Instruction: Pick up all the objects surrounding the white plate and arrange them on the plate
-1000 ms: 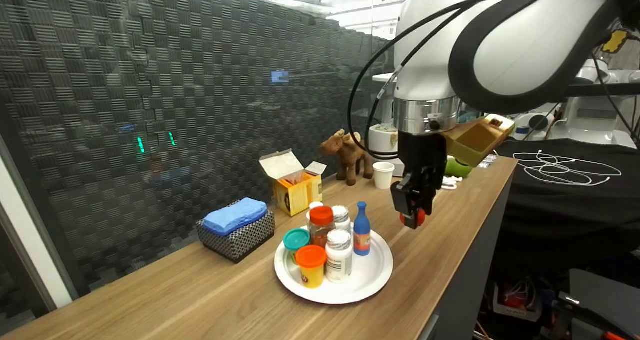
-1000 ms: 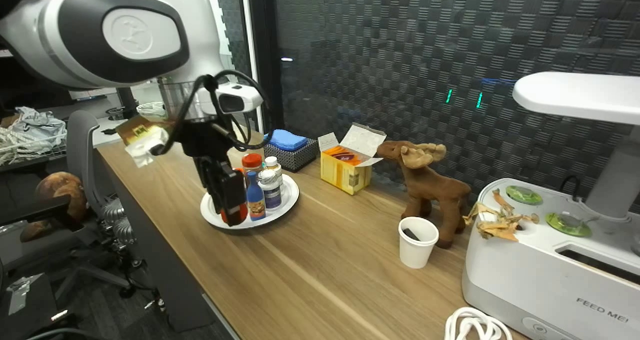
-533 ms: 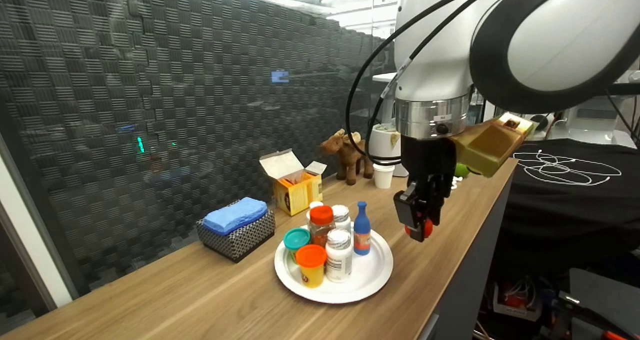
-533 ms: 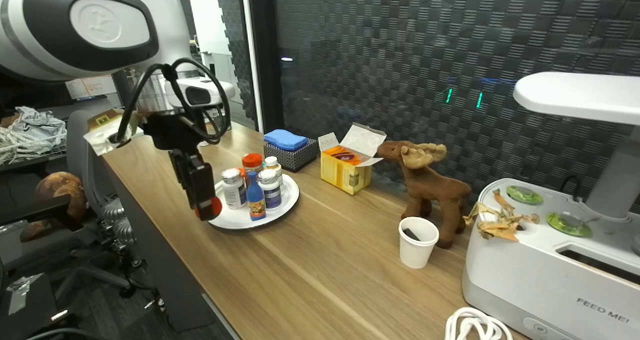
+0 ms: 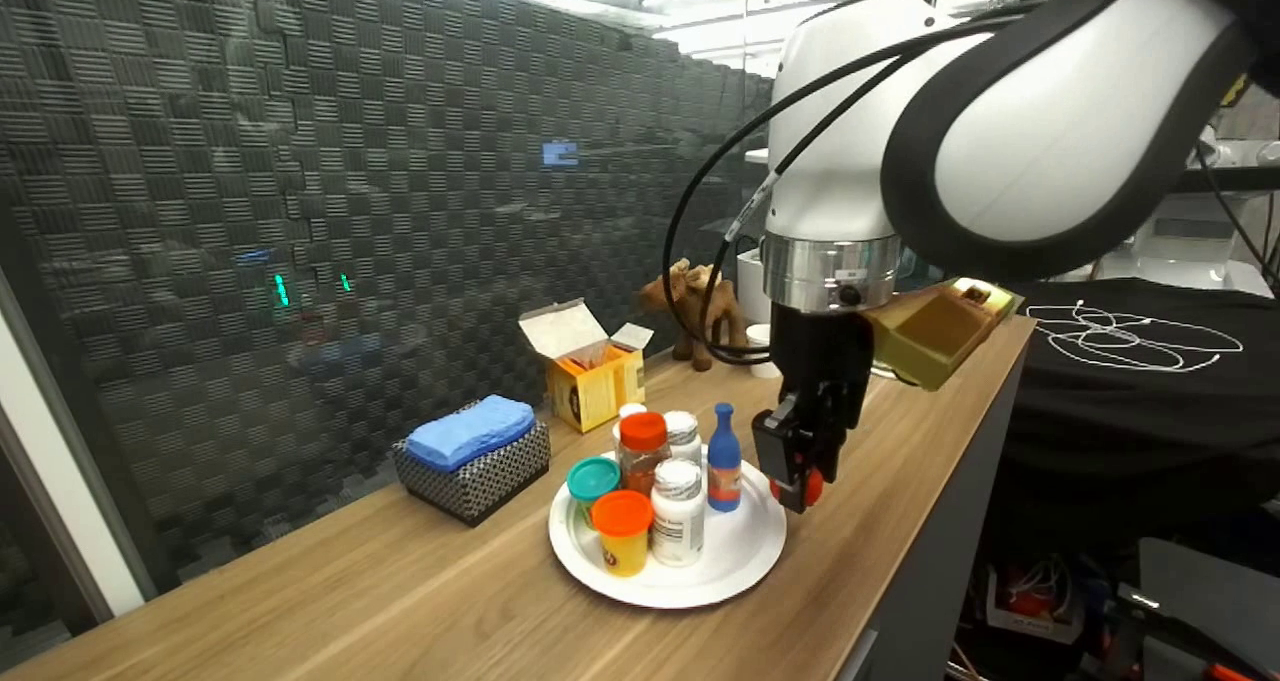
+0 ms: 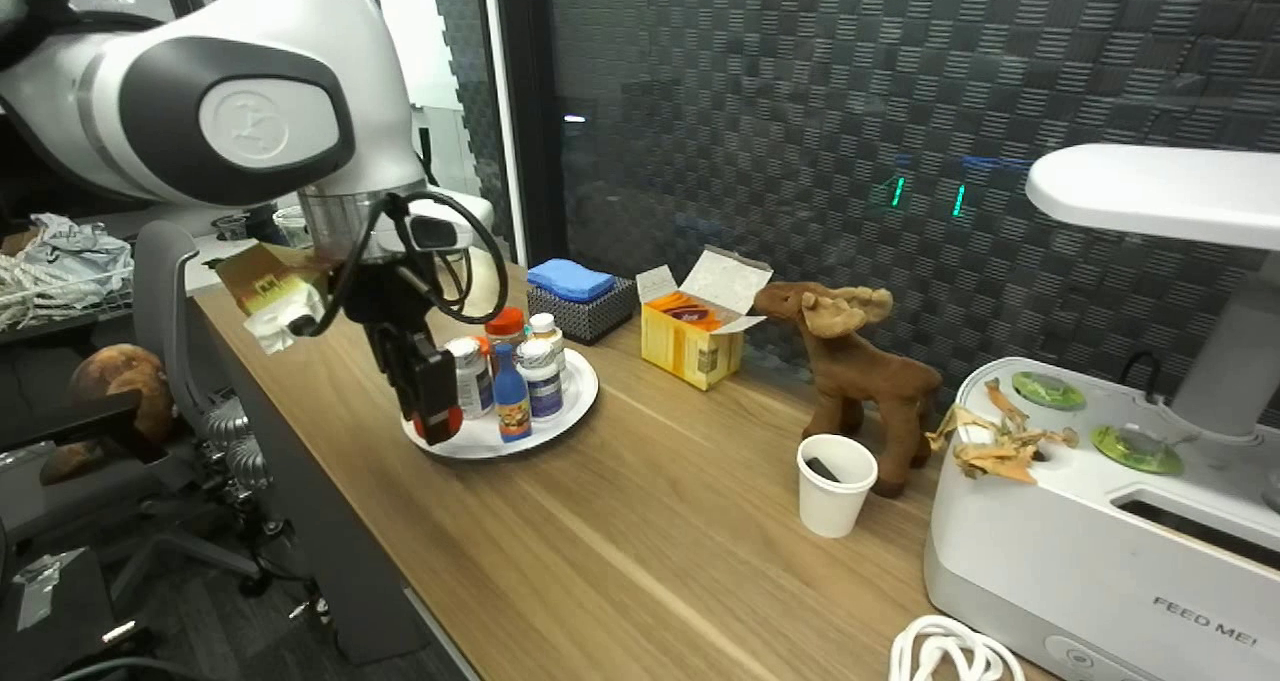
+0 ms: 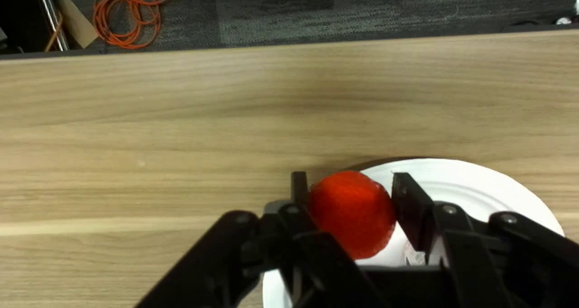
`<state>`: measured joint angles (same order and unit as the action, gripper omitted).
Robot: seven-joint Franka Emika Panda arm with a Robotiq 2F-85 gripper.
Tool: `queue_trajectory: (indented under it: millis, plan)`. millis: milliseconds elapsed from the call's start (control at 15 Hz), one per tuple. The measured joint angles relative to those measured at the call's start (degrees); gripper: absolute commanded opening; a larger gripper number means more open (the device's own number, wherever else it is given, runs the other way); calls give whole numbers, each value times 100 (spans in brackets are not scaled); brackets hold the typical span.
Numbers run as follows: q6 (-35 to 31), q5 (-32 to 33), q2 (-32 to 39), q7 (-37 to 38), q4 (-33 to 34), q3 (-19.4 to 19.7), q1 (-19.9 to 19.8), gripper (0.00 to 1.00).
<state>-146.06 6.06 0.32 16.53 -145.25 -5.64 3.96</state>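
Standing on the plate (image 5: 738, 553), a blue bottle (image 5: 724, 471) neighbours fingers (image 7: 412, 208) gripping a red object (image 7: 353, 213)

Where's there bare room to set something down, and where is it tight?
Widest: the wood counter between the white plate, yellow carton, white cup and outer edge. On the plate: between the blue bottle, a white bottle and the rim; the gripper holds a red object nearby. Tight: the plate's other side, around the red-capped jar.

The arm (image 5: 1060, 126) is white, its tool (image 7: 349, 186) (cables (image 6: 396, 206) too) black.
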Motion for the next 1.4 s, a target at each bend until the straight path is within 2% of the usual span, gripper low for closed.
queue_trajectory:
  millis: [400, 467, 533, 600, 800, 1133, 1400]
  plan:
    - [-200, -679, 404, -818, 359, -31, 10, 25]
    - [-200, -812, 444, -973, 407, -37, 17, 32]
    - [-200, -929, 478, -1115, 449, -46, 23, 75]
    - [-199, -1018, 507, -1240, 487, -57, 26, 76]
    - [-190, -1150, 564, -1504, 561, -93, 38, 98]
    - [-192, -1148, 490, -1689, 552, -109, 80, 100]
    - [-129, -989, 71, -1499, 356, -95, 94, 100]
